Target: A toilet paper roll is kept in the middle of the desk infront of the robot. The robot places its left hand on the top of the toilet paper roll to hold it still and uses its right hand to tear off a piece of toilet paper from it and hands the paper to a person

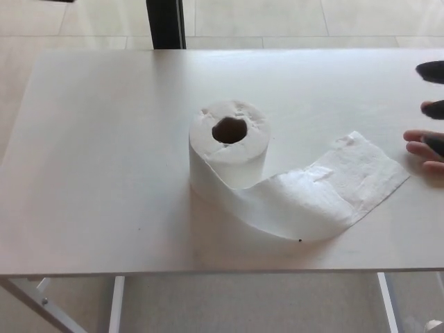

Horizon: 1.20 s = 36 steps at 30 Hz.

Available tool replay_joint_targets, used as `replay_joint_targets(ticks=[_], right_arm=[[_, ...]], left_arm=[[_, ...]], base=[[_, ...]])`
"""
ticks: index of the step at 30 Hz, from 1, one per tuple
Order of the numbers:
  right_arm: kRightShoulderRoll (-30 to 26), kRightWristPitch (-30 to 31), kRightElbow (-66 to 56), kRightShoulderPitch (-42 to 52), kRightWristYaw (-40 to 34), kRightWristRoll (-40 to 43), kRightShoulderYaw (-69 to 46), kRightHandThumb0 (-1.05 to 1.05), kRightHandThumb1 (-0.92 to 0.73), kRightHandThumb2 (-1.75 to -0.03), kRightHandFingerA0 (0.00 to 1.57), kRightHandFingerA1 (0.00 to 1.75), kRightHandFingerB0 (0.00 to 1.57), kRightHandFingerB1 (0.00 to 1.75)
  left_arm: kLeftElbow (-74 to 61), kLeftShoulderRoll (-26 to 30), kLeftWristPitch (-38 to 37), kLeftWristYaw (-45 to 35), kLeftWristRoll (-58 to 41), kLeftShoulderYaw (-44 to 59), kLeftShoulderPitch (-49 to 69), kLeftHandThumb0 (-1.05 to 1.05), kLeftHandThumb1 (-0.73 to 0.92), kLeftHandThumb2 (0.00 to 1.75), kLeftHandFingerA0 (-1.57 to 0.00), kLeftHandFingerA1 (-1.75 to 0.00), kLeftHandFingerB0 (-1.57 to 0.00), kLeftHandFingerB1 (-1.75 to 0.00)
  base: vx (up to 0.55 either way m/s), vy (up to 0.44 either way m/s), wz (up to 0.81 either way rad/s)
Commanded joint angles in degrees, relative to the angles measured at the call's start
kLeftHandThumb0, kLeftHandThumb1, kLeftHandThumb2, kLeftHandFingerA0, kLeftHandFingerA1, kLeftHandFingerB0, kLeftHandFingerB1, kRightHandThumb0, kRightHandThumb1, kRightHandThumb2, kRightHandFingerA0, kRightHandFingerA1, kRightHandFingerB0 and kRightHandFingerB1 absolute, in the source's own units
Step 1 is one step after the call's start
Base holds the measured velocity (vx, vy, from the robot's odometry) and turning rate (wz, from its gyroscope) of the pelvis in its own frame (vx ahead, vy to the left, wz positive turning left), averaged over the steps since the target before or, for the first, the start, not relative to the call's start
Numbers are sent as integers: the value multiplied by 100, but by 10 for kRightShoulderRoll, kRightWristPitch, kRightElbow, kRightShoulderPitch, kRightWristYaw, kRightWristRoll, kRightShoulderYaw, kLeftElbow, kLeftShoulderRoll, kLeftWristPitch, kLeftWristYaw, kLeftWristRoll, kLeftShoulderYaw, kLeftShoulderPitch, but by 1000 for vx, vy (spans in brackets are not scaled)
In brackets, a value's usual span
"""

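A white toilet paper roll [229, 149] stands upright on its end in the middle of the pale desk [97, 139], its cardboard core facing up. A loose tail of paper [326, 191] curls from the roll's front and lies flat toward the right. Only the black fingertips of my right hand [433, 90] show at the right edge. They are spread apart, hold nothing, and hover above and to the right of the tail's end. My left hand just shows as a dark tip at the top left edge.
A person's hand [420, 148] rests on the desk at the right edge, just beyond the tail's end and partly under my right fingers. A dark post [165, 24] stands behind the desk's far edge. Below the desk's near edge are its legs.
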Motion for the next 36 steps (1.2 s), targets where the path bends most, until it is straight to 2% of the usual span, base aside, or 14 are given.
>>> replay_joint_targets(ticks=[1,4,6,7,9,13,14,19,23,25,27,28,33,36], right_arm=[[13,62,29,-39,3,-116,116,-49,-57,-58,60,62,52,44],[15,60,32,-39,1,-120,126,-48,-57,-58,60,65,53,45],[15,59,33,-25,1,-126,140,-47,-58,-56,61,71,54,48],[15,60,33,-21,0,-123,141,-47,-57,-56,62,72,56,49],[10,54,37,-8,2,-122,142,-45,-57,-57,65,70,60,50],[-6,61,39,6,3,-132,145,-43,-60,-57,65,66,63,49],[-6,58,41,7,1,-133,146,-42,-60,-57,65,65,63,50],[2,47,59,11,-8,-136,146,-41,-60,-58,65,65,65,51],[3,31,61,18,-13,-149,152,-43,-60,-58,67,71,67,52],[9,45,55,18,-15,-153,153,-44,-59,-58,66,73,67,51],[17,43,53,23,-18,-158,157,-43,-59,-58,67,74,67,52],[20,39,52,27,-18,-156,156,-43,-59,-58,66,74,67,53],[26,44,45,34,-16,-166,152,-43,-59,-58,65,72,63,50],[34,52,44,31,-19,-178,153,-44,-60,-58,65,73,62,49]], left_arm=[[32,-79,4,18,189,-167,-70,-53,73,62,-64,-64,-48,-47],[38,-90,11,19,192,-179,-72,-53,73,62,-66,-60,-49,-45],[53,-95,-11,12,239,-231,-83,-56,75,63,-60,-60,-48,-45],[58,-97,-14,12,245,-241,-85,-57,76,62,-64,-61,-50,-44],[79,-112,-21,18,260,-270,-85,-58,75,63,-72,-67,-61,-47],[117,-125,-27,33,294,-314,-98,-60,75,63,-68,-63,-58,-45],[122,-127,-28,40,295,-316,-100,-59,75,62,-70,-66,-65,-50],[146,-135,-34,87,301,-321,-105,-58,76,63,-72,-62,-69,-49],[143,-150,-31,111,268,-299,-72,-59,75,63,-67,-60,-60,-47],[143,-161,-8,111,266,-297,-55,-59,77,63,-65,-56,-57,-43],[144,-167,-4,128,267,-293,-24,-59,76,63,-69,-61,-65,-49],[151,-173,1,134,267,-289,-9,-59,76,62,-69,-66,-65,-50],[151,-180,10,135,272,-270,33,-58,75,62,-64,-62,-62,-49],[149,-191,6,167,260,-238,75,-56,73,62,-71,-69,-65,-48]], base=[[0,0,0],[0,0,0],[0,0,0],[0,0,0],[0,0,0],[0,0,0],[0,0,0],[0,0,0],[0,0,0],[0,0,0],[0,0,0],[0,0,0],[0,0,0],[0,0,0]])
